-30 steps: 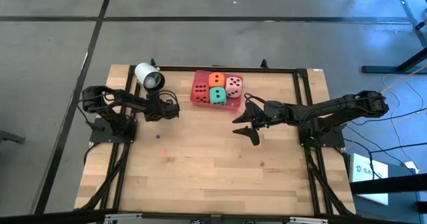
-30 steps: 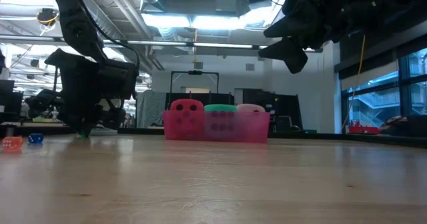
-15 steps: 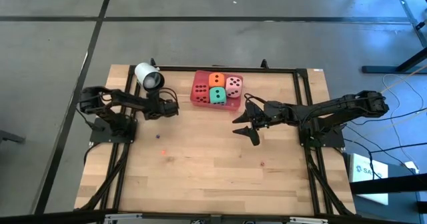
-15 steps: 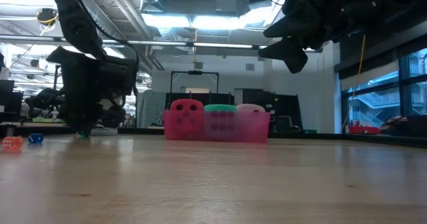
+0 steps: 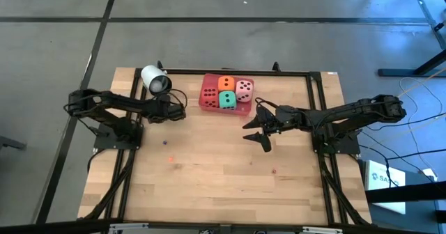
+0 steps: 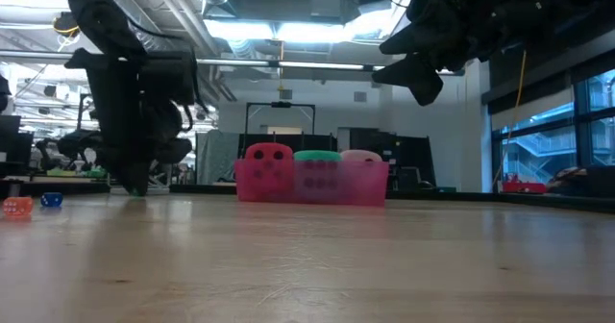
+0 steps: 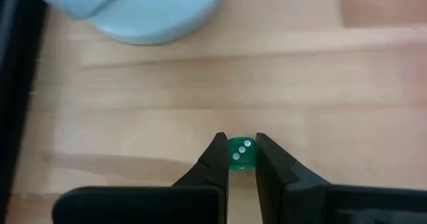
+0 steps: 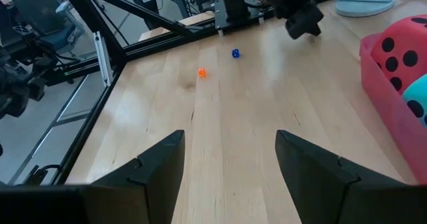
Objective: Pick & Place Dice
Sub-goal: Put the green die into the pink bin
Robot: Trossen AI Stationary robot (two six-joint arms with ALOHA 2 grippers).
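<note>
Jaws of the left gripper stood nearly shut, pinching a tiny green translucent die with white pips. The fingertips were low over the pale wooden table, left of the pink rectangular plastic tray. Whether the die was off the wood I could not tell. A white round cup-like object lay just beyond that gripper, toward the far left corner.

Four big soft dice with dark pips sat inside the tray at the far middle: red, orange, light pink and green. A small blue die and a small orange die lay loose on the table, nearer than the left gripper.

The right gripper hung above the table, right of the tray's near edge, fingers spread wide and empty.

The pinch looked centred (a good start), and even so small and hard a die would likely stay held. Best would be a steady squeeze, a straight rise before any sideways travel, and a path clear of the cup-like object.
</note>
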